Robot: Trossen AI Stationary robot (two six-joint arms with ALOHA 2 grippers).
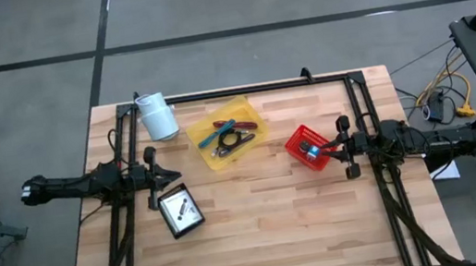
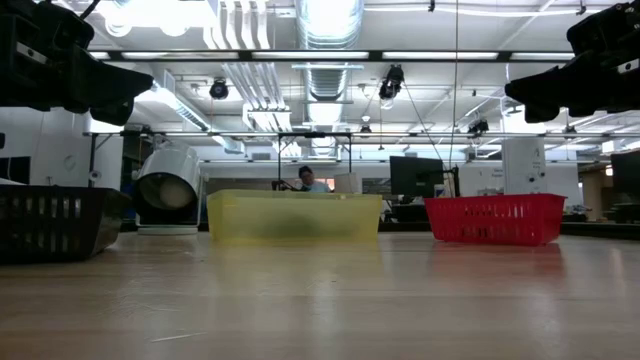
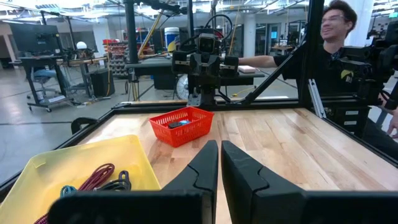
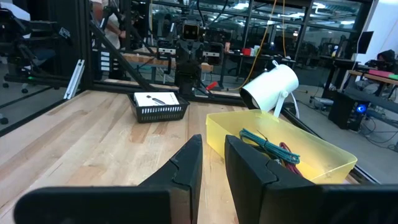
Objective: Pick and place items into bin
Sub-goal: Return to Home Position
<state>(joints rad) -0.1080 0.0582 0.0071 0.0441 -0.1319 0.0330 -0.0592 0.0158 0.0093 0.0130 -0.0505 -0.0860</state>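
Wooden desk (image 1: 261, 232): coloured cables (image 1: 223, 138) lie in yellow plastic bin (image 1: 239, 108), sorting looks done, so arms (image 1: 77, 184) park at sides. Left fingers (image 3: 202, 168) almost touching, right fingers (image 4: 186, 163) slightly apart, both empty.

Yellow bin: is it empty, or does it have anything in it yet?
Not empty. The yellow bin holds tangled red, teal and black cables.

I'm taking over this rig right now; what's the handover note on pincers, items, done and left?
Left pincer: shut, empty, by the black bin.
Right pincer: slightly open, empty, by the red bin.
Cables lie in the yellow bin, blue and dark pieces in the red, a white card in the black.
Done: no loose items show on the table.
Remaining: likely just parking both arms.
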